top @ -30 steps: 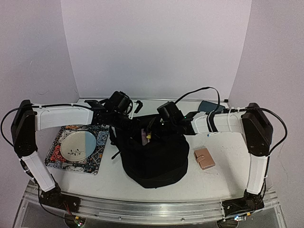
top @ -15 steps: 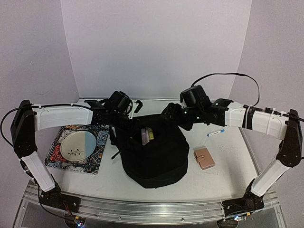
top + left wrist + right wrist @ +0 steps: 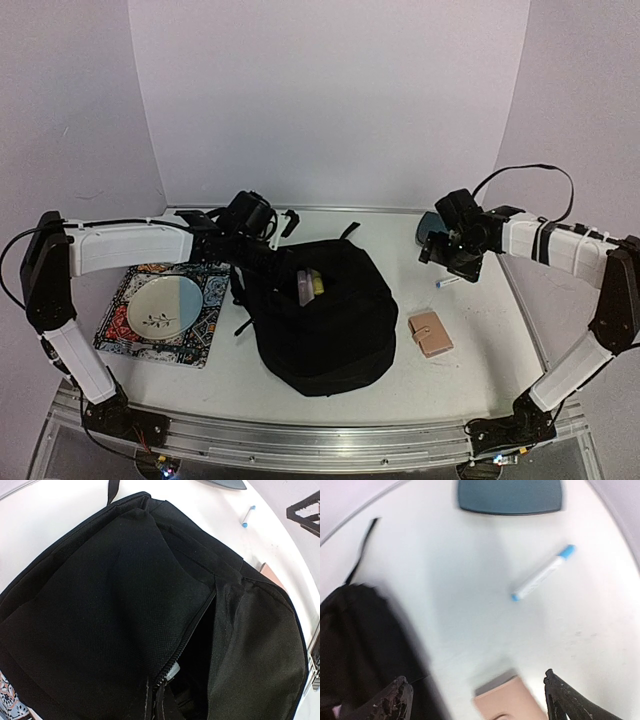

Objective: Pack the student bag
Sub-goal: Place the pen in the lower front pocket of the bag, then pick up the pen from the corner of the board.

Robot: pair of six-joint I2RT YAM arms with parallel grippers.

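The student bag (image 3: pixel 325 330), a large black backpack, lies mid-table with its top zip open. A pink item (image 3: pixel 302 288) and a yellow item (image 3: pixel 317 284) poke out of the opening. My left gripper (image 3: pixel 258 262) is at the bag's upper left rim, shut on the fabric by the zip. In the left wrist view the bag (image 3: pixel 115 600) fills the frame, its zip gaping. My right gripper (image 3: pixel 452 265) hovers above the table to the right of the bag, open and empty. In its own view, the right gripper (image 3: pixel 479 700) has its fingertips (image 3: pixel 399 702) far apart.
A white marker with blue ends (image 3: pixel 450 281) (image 3: pixel 542 573) lies just below the right gripper. A pink wallet (image 3: pixel 431 334) (image 3: pixel 512 700) lies nearer the front. A dark blue-grey tray (image 3: pixel 432 224) (image 3: pixel 510 496) sits at the back right. A plate (image 3: pixel 160 305) rests on a patterned mat (image 3: pixel 120 335) at left.
My right gripper has pulled out of the bag's opening, opened and swung right, over the marker, leaving the pink and yellow items in the bag. The left arm has not moved.
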